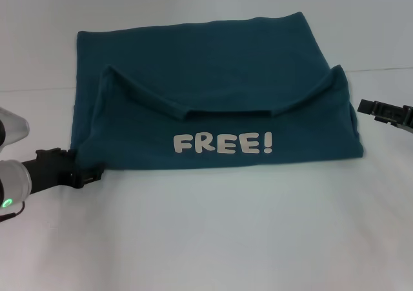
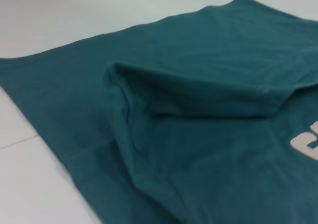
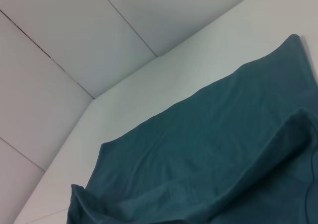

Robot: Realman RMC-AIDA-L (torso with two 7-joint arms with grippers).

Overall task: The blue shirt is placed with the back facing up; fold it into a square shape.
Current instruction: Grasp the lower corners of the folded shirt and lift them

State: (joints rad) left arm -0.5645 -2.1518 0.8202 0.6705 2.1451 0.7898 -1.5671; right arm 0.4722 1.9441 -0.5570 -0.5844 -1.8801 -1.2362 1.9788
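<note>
Teal blue shirt (image 1: 213, 97) lay folded on white counter (image 1: 213, 233), lettering up. Left end effector (image 1: 90, 173) closing at its near-left corner; right end effector (image 1: 371, 108) beside right edge, grip unclear.

The shirt (image 1: 213, 91) is lying flat on the counter (image 1: 206, 233), dark teal-blue and soft. Its near part is lying folded back over the rest, showing white block "FREE!" lettering (image 1: 222, 143) close to the near edge. The folded flap's far edge is dipping in the middle and rising to a peak at each side. Beyond the flap, the plain single layer is stretching away to a straight far edge, with light creases across it.
</note>
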